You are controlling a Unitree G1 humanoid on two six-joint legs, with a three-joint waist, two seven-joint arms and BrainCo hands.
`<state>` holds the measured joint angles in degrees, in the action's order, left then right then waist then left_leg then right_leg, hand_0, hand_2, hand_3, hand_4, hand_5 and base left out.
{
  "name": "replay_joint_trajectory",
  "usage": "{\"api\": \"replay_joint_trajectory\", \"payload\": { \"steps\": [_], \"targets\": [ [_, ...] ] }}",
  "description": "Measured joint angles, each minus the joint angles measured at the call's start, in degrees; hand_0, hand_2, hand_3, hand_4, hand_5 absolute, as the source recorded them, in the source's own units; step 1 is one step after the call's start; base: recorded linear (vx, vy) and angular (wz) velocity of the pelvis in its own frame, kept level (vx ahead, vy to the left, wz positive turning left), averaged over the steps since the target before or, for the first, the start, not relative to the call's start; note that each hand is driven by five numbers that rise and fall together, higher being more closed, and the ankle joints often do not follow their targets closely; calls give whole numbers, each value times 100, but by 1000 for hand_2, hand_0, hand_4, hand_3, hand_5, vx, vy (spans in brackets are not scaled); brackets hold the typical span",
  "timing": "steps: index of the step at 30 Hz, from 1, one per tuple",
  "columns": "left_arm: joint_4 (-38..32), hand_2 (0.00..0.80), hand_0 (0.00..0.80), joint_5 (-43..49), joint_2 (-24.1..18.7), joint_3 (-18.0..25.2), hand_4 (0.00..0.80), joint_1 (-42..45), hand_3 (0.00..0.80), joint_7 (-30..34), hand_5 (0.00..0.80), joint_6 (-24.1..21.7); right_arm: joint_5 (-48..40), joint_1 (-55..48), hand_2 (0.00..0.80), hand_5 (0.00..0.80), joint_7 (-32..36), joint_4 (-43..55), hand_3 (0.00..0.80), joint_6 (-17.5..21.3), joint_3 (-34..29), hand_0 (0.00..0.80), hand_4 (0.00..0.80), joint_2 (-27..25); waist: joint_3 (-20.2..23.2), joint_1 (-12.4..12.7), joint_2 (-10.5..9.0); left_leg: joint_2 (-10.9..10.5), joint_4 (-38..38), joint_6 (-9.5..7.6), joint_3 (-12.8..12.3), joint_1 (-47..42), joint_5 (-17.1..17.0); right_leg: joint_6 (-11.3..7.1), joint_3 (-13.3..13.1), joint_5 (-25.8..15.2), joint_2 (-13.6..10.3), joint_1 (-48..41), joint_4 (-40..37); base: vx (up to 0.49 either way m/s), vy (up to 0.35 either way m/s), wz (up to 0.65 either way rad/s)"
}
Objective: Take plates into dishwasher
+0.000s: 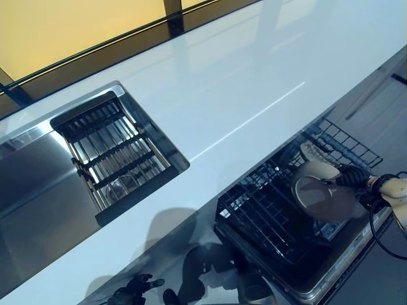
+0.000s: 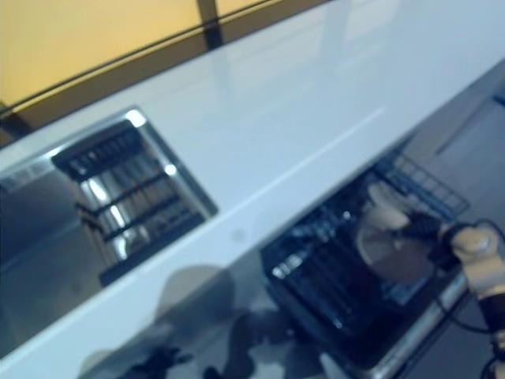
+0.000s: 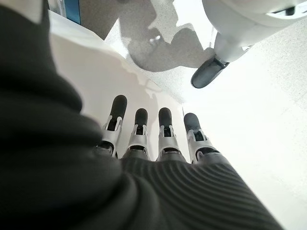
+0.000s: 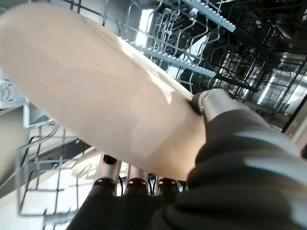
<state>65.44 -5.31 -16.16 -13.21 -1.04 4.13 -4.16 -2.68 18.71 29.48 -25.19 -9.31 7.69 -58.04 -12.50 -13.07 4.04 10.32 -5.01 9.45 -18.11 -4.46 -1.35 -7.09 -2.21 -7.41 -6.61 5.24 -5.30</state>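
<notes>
- The white countertop (image 1: 254,82) runs across the head views, its long front edge slanting from the lower left up to the right; its wide surface is bare.
- A steel sink (image 1: 38,184) is set into the countertop's left end, with a dark slatted drying rack (image 1: 111,152) lying across its right part, against the sink's right rim.
- Below the countertop's front edge the dishwasher's lower rack (image 1: 273,222) is pulled out, a dark wire basket; a lighter wire section (image 1: 346,146) reaches toward the right.
- A beige plate (image 1: 318,194) hangs over the rack's right half, tilted, near a second pale plate (image 1: 318,152) that stands in the wires just beyond it.
- The right hand (image 1: 353,176) pinches the beige plate's rim, thumb on one face and fingers (image 4: 136,184) under the other; the right wrist view shows this grip, with the rack's tines close past the plate.
- The left hand (image 3: 144,143) shows low at the head view's bottom edge; its wrist view shows fingers straight, side by side, holding nothing, above pale floor.
</notes>
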Motion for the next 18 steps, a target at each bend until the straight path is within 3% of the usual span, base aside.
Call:
{"api": "replay_joint_trajectory", "payload": {
  "steps": [18],
  "targets": [
    [-12, 0, 0, -5, 0, 0, 0, -62, 0, 31, 0, -47, 313, 253, 800, 800, -138, -138, 800, -18, 248, 800, 800, 516, -49, 145, 46, -24, 2, -6, 143, 12, -7, -10, 130, -12, -52, -30, 0, -5, 5, 1]
  ]
}}
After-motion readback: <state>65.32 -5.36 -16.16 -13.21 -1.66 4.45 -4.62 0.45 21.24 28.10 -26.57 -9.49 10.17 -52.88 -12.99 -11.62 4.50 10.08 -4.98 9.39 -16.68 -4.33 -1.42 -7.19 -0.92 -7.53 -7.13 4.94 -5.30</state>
